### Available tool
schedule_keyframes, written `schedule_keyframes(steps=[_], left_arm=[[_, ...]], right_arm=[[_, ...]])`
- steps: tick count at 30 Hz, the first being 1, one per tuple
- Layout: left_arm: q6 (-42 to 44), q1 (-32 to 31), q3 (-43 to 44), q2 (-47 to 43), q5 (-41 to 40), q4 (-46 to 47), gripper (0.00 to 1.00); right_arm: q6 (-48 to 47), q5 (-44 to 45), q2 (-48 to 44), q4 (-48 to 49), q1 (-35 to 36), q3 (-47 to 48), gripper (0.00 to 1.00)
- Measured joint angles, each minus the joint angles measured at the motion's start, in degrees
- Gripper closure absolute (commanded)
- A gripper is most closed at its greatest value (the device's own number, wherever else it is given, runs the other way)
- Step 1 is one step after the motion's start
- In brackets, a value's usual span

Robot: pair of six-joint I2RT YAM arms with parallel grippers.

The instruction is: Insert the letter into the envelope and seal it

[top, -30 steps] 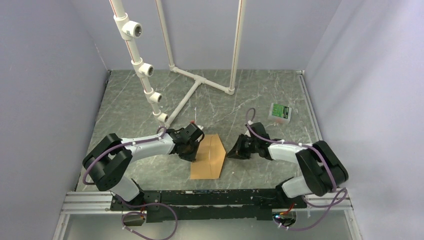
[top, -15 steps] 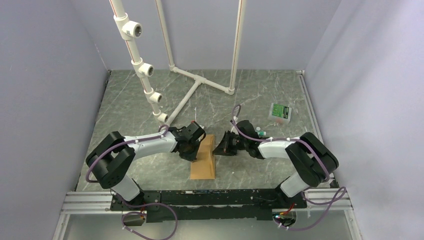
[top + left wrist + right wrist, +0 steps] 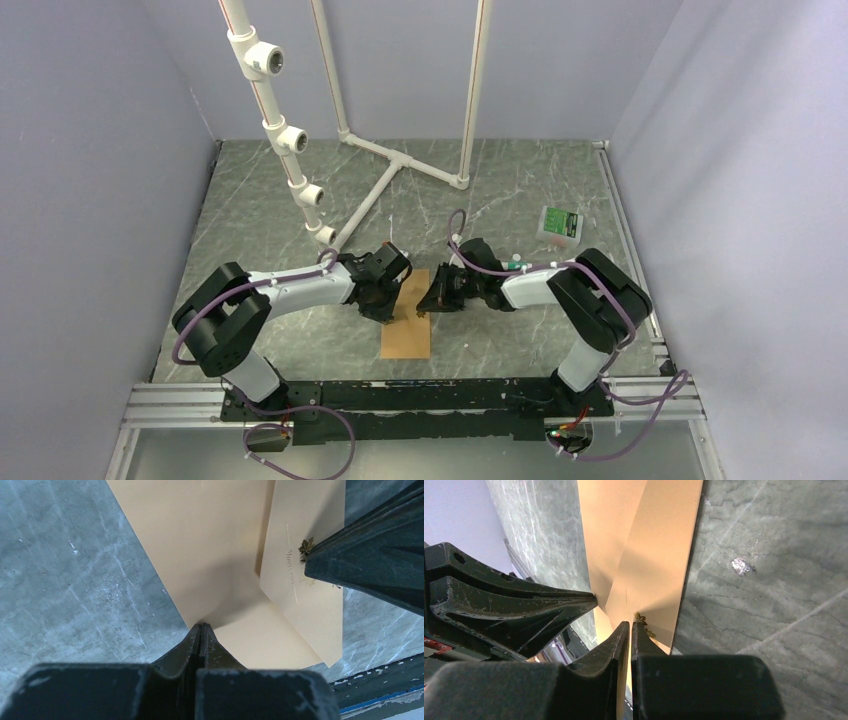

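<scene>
Envelope (image 3: 408,325) lies at frame centre on the table (image 3: 300,200), left claw (image 3: 201,627) pressed together pinning its edge, right claw (image 3: 630,624) pressing on the folded-over flap (image 3: 300,600) (letter unseen, presumably inside): releasing early may let it spring open.

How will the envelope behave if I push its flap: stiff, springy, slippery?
Probably light and floppy: the envelope lies flat and its flap bends along a crease. Shadow under the flap's point suggests it sits raised, so it may spring back. It might slide on the smooth table; the left tool pressing its edge should hold it.
</scene>
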Motion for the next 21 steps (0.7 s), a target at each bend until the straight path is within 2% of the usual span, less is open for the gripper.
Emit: schedule_keyframes(steps=[21], left_arm=[[-0.3, 0.0, -0.1, 0.0, 0.0, 0.0, 0.97]], right_arm=[[4.0, -6.8, 8.1, 9.2, 0.2, 0.9, 0.96]])
